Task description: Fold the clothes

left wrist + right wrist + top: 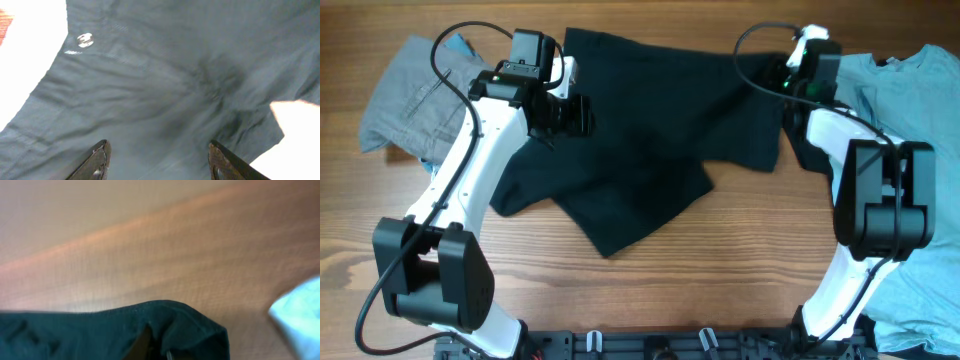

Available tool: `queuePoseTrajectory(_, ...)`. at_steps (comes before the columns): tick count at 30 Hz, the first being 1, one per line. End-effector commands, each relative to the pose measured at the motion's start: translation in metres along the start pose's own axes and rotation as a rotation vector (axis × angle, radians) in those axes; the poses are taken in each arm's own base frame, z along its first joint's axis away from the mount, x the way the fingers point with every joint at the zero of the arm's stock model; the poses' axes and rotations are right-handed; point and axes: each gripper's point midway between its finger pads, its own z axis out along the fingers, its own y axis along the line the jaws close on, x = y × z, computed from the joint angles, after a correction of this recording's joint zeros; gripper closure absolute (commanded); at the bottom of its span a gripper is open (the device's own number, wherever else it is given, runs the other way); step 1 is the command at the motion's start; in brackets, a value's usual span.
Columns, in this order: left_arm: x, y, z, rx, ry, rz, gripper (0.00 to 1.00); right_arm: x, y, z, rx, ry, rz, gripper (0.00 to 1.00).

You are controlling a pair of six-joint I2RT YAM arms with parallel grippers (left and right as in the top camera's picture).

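Observation:
A black garment point(650, 140) lies spread and rumpled across the middle of the wooden table. My left gripper point(570, 115) hovers over its left part; in the left wrist view the jaws point(157, 162) are open above the dark cloth point(165, 85), which carries a small metal snap point(85, 39). My right gripper point(790, 75) is at the garment's upper right corner. In the right wrist view its fingers point(157, 347) are shut on a raised fold of the black cloth point(100, 330), held just off the table.
A grey garment point(415, 95) lies bunched at the far left. A light blue shirt point(910, 90) lies at the right edge, with more of it at the front right point(920, 300). Bare wood point(650, 290) runs along the front.

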Motion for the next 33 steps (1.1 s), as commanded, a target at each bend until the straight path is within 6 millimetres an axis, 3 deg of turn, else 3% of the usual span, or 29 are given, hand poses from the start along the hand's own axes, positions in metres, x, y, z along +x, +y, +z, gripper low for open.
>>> queuePoseTrajectory(1,0.000,-0.006,-0.006,0.015,-0.005,0.023,0.34,-0.040,-0.023,-0.004,0.021,-0.060,0.044,0.27)
queuePoseTrajectory(2,0.000,-0.006,-0.006,0.015,-0.002,0.023,0.34,-0.041,-0.022,-0.005,0.001,-0.044,0.043,0.07)
queuePoseTrajectory(3,0.001,-0.006,-0.006,0.015,-0.001,0.023,0.32,-0.042,-0.020,-0.009,-0.024,-0.020,0.043,0.00)
queuePoseTrajectory(6,0.000,-0.006,-0.006,0.014,-0.001,0.023,0.29,-0.043,-0.015,-0.029,-0.082,0.045,0.068,0.00)
queuePoseTrajectory(8,0.000,-0.006,-0.006,0.014,-0.002,0.023,0.28,-0.047,-0.007,-0.053,-0.116,0.093,0.086,0.00)
queuePoseTrajectory(9,0.000,-0.005,-0.006,0.010,-0.003,0.023,0.28,-0.050,0.009,-0.080,-0.173,0.141,0.101,0.00)
queuePoseTrajectory(13,-0.003,-0.005,-0.010,0.001,-0.015,0.025,0.28,-0.035,0.050,-0.138,-0.298,0.292,0.118,0.00)
queuePoseTrajectory(15,-0.004,-0.004,-0.017,-0.010,-0.023,0.027,0.29,-0.005,0.068,-0.166,-0.302,0.433,0.123,0.04)
queuePoseTrajectory(19,-0.004,-0.007,-0.030,-0.012,-0.039,0.030,0.30,0.071,0.103,-0.204,-0.315,0.748,0.089,0.25)
queuePoseTrajectory(20,-0.004,-0.003,-0.035,-0.035,-0.047,0.030,0.30,0.100,0.117,-0.218,-0.324,0.857,0.063,0.27)
queuePoseTrajectory(24,-0.006,0.012,-0.047,-0.136,-0.083,0.030,0.29,0.168,0.162,-0.249,-0.315,1.069,0.069,0.27)
queuePoseTrajectory(26,-0.008,0.013,-0.053,-0.148,-0.101,0.031,0.28,0.196,0.188,-0.260,-0.312,1.126,0.083,0.27)
queuePoseTrajectory(29,-0.009,0.012,-0.060,-0.145,-0.117,0.033,0.28,0.223,0.218,-0.274,-0.309,1.169,0.095,0.11)
queuePoseTrajectory(33,-0.011,0.015,-0.070,-0.145,-0.145,0.023,0.27,0.256,0.251,-0.289,-0.276,1.186,0.126,0.17)
